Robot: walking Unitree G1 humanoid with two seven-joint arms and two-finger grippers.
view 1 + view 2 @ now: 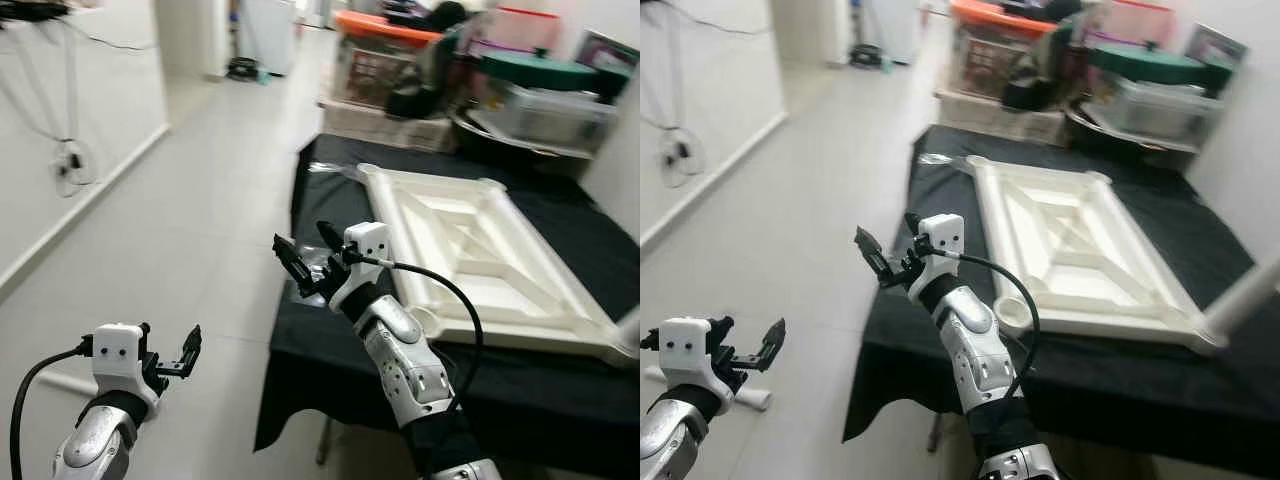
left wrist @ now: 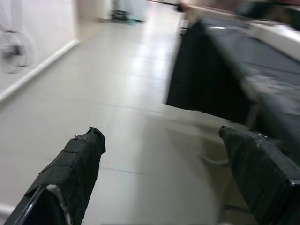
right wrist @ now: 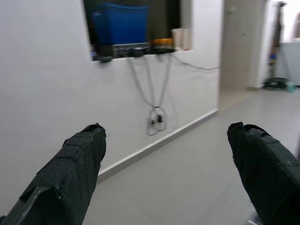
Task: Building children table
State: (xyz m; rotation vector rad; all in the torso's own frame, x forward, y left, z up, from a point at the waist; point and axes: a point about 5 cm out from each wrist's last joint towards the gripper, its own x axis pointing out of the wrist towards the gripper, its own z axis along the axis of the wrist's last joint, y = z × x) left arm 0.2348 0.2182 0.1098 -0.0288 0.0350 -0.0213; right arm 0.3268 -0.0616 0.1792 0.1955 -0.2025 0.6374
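Tabletop (image 1: 480, 250), white moulded plastic, upside down on the black-draped bench (image 1: 340, 345) beyond and beside the empty right gripper (image 1: 303, 255), fingers apart; likely light, stiff, smooth, best gripped by its raised rim; left gripper (image 1: 185, 355) spread over floor.

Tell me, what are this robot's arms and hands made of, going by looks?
Both arms are jointed silver-grey shells with dark seams. Each ends in a white boxy wrist block with small dark dots, and a black cable loops from it back along the arm. The left hand and right hand each have two long black fingers, flat and wrapped in a rough, matte covering.
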